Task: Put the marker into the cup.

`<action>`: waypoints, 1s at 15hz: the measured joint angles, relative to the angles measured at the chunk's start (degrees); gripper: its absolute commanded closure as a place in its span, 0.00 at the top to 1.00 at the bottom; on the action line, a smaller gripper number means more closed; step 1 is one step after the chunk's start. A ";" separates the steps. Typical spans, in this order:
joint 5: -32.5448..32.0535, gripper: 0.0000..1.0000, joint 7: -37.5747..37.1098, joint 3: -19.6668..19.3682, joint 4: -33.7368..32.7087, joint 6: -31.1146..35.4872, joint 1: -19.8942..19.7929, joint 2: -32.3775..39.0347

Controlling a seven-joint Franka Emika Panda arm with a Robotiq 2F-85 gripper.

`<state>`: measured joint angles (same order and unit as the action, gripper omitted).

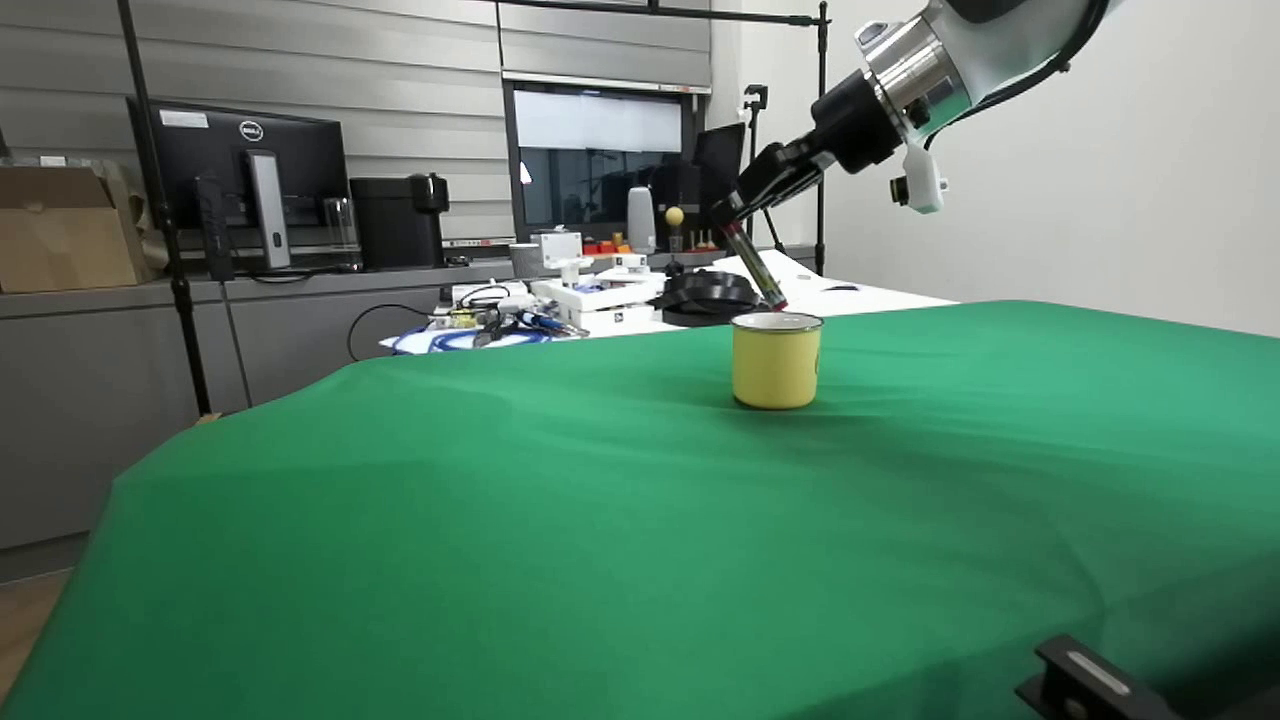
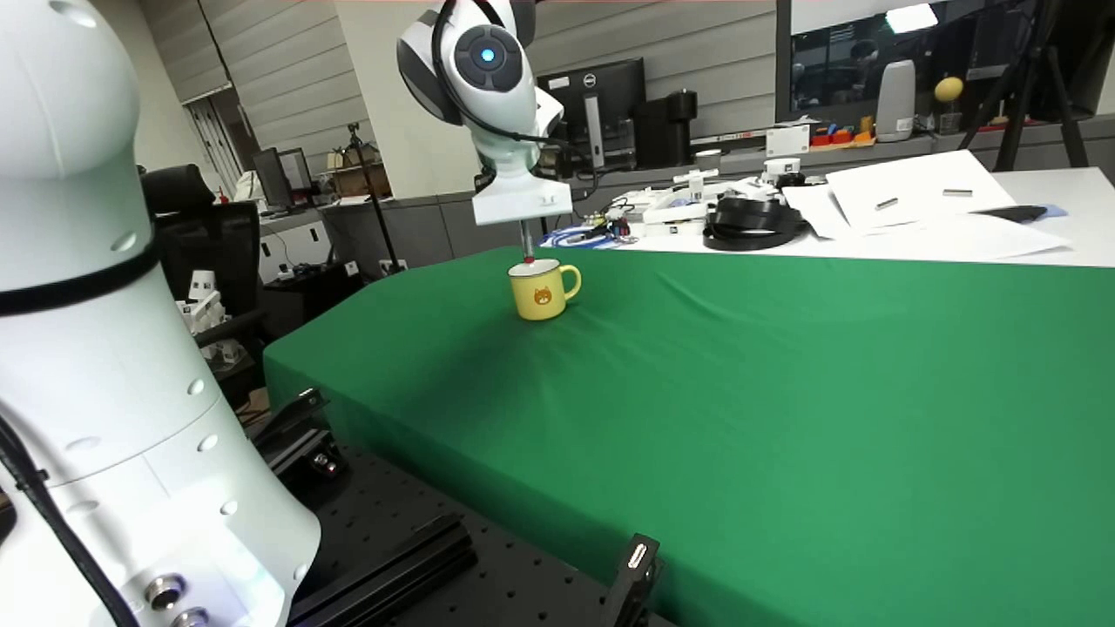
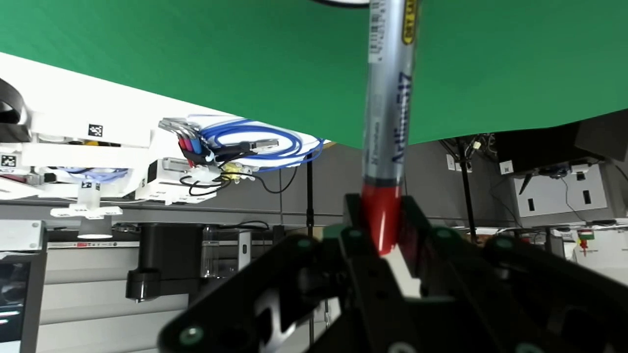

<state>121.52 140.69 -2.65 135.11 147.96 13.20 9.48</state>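
The marker has a grey printed barrel and red ends. My gripper (image 3: 379, 208) is shut on one red end, and the marker (image 3: 388, 108) extends away from the fingers in the wrist view. In an exterior view the marker (image 1: 755, 265) hangs tilted from the gripper (image 1: 728, 215), its lower tip at about the height of the cup's rim. The yellow cup (image 1: 776, 365) stands upright on the green cloth. An exterior view shows the marker (image 2: 527, 239) over the mouth of the cup (image 2: 540, 296); the gripper is hidden there. Only a sliver of rim shows in the wrist view.
A green cloth (image 2: 784, 392) covers the table. Behind it, a white table (image 2: 1084, 209) holds papers, a black coil (image 2: 753, 222), blue cables and white parts. The cup's handle (image 2: 573, 280) has its loop to the side. A thin black stand (image 1: 165, 220) rises beyond the cloth.
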 measured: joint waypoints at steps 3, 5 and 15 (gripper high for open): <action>0.23 0.05 1.18 0.72 0.89 -1.91 -1.93 0.86; 0.27 0.05 1.59 0.86 1.51 -3.00 -2.70 1.47; -0.14 0.79 2.32 1.50 1.88 -3.85 -3.40 2.46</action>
<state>121.39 143.01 -1.16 136.99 144.11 9.80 11.94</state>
